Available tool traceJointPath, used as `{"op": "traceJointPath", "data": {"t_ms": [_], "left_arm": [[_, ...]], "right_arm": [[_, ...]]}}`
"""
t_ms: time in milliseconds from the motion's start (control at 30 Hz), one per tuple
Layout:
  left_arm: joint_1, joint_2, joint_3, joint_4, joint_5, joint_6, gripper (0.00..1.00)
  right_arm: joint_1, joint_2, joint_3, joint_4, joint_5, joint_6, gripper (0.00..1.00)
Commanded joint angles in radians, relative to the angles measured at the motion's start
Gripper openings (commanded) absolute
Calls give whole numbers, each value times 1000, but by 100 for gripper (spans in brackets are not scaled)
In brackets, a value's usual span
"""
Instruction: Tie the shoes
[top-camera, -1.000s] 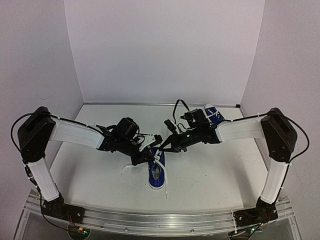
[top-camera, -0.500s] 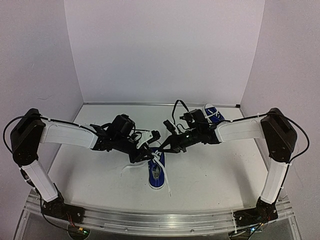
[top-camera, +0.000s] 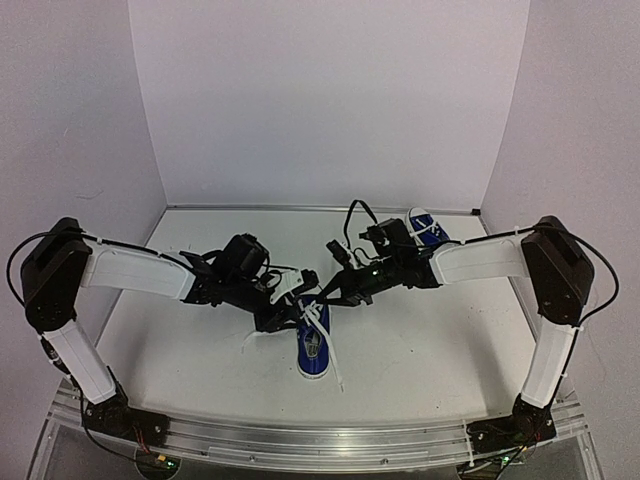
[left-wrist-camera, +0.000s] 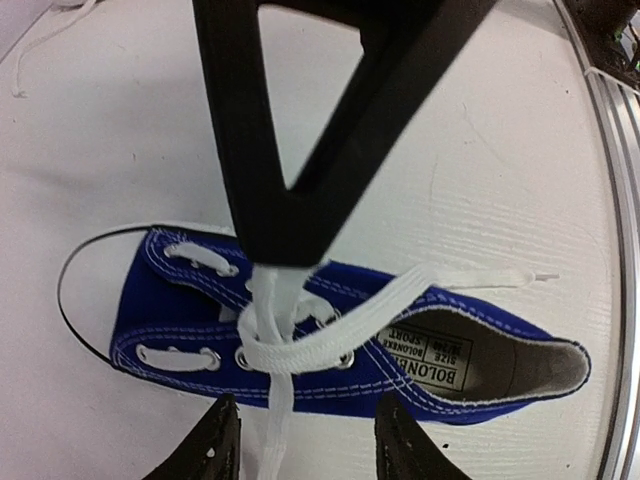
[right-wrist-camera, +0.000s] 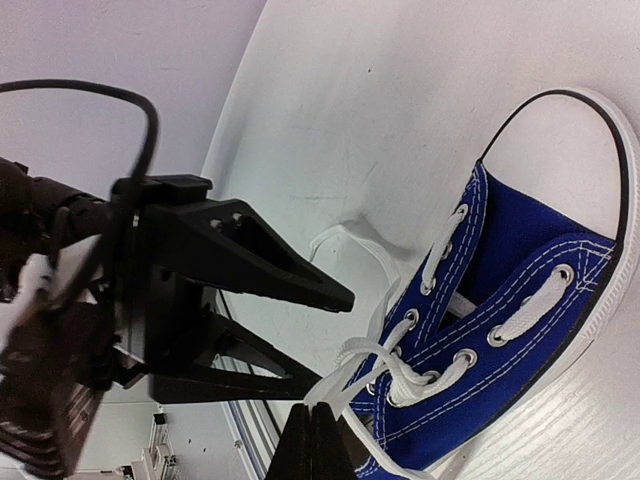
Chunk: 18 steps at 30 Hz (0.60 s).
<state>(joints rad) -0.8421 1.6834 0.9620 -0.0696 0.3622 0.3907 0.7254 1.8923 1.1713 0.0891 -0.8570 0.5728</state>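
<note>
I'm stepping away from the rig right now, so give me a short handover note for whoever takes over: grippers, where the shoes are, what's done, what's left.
Left gripper: open over the near shoe, a lace strand passing ungripped between its fingers.
Right gripper: shut on the white lace above the eyelets.
Near shoe: on the table, centre front.
Far shoe: back right, partly hidden behind the right arm.
Done: laces crossed; no bow visible.
Left: finish this knot, then the far shoe, whose laces I cannot see.

Looked like a robotics lab test cell: plain white walls (top-camera: 330, 100) beyond & flanking left claw (top-camera: 290, 310), alu rail (top-camera: 320, 440) on its near side.
</note>
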Motion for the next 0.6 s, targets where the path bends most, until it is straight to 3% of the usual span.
{"op": "traceJointPath", "data": {"t_ms": [0, 300, 567], "left_arm": [[3, -28, -63, -32, 1, 26, 47], [3, -135, -97, 65, -38, -11, 42], [3, -68, 4, 146, -47, -6, 32]], "right_arm": [[8, -28, 19, 20, -5, -2, 0], [9, -26, 21, 22, -13, -2, 0], [11, -28, 16, 23, -11, -4, 0]]}}
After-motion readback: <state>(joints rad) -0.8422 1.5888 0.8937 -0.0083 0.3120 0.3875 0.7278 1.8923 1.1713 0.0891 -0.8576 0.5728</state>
